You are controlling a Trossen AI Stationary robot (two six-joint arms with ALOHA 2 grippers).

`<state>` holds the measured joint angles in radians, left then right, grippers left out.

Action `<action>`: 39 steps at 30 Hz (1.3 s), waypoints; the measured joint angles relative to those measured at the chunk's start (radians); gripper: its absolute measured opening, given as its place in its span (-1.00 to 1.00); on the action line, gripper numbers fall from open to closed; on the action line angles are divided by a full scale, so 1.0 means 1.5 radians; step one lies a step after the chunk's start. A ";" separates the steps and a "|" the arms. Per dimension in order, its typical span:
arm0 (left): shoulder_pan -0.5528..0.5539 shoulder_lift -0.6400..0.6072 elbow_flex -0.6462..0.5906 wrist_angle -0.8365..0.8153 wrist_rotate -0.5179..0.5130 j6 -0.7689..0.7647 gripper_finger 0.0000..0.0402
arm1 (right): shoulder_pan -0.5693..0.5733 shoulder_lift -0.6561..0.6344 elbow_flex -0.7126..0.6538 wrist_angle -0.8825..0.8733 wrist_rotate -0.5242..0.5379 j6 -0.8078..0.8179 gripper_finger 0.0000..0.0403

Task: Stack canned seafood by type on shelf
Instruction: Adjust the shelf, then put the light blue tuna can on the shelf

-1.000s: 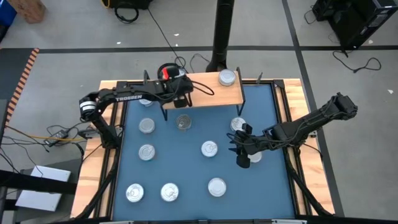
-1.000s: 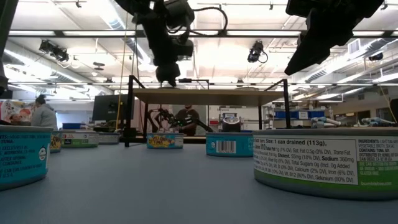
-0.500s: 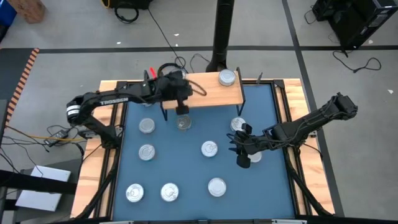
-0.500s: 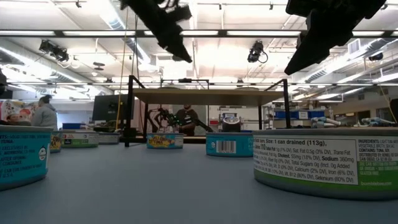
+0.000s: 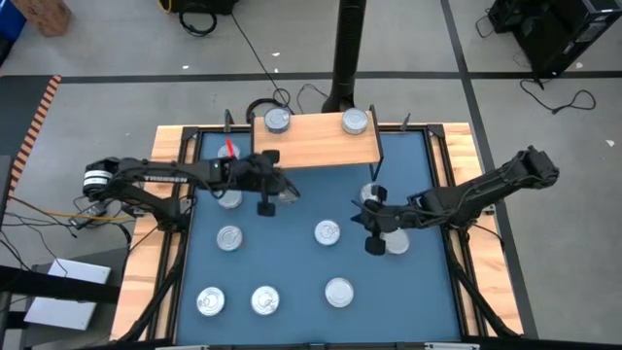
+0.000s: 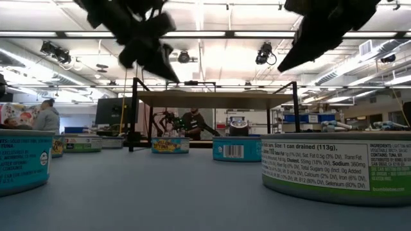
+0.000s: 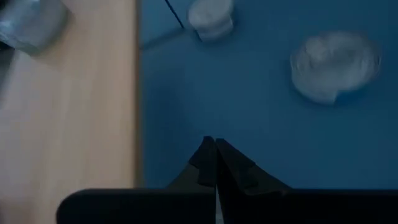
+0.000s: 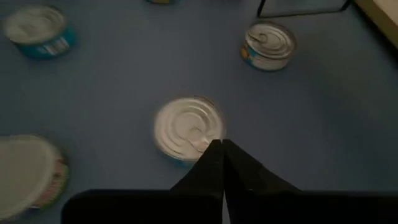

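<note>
A: Right, looking straight down, the shelf (image 5: 316, 141) sits at twelve o'clock on the blue mat (image 5: 292, 262), with two tins on top: one tin (image 5: 278, 120) at its eleven o'clock end and another tin (image 5: 355, 122) toward one o'clock.

B: And the left gripper (image 5: 264, 199)?

A: It hangs over the mat just off the shelf's front edge, around ten o'clock from the mat's middle. Its own camera shows the fingers (image 7: 205, 163) pressed together, tips meeting, nothing between them.

B: Empty, then. What lies near it?

A: A tin (image 5: 230, 197) just beside it at nine o'clock, partly under the arm, and a second can (image 5: 229, 237) below that, toward seven.

B: Over to the other side.

A: The right gripper (image 5: 372, 231) is out at three o'clock of the mat's middle. Fingers (image 8: 214, 163) closed against each other too, pinching nothing. Past the tips, in the wrist view, sits a silver-topped can (image 8: 188, 129), apart from them.

B: The remaining cans?

A: The centre tin (image 5: 328, 232) sits just at the right gripper's nine o'clock, one pale can (image 5: 397, 242) under that arm, and three along the six o'clock edge: a corner tin (image 5: 210, 302), a middle tin (image 5: 264, 300), a third tin (image 5: 338, 291). At table height, a green-labelled can (image 6: 337, 167) fills the near right.
</note>
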<state>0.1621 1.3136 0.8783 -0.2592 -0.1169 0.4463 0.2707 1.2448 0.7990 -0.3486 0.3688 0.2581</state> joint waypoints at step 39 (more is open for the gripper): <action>0.062 0.016 -0.065 0.053 -0.158 -0.007 -1.00 | -0.126 0.066 0.000 0.097 -0.003 -0.080 -0.96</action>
<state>0.2558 1.3379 0.7812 -0.1799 -0.3542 0.4352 0.0815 1.3445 0.7990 -0.2027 0.3648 0.1375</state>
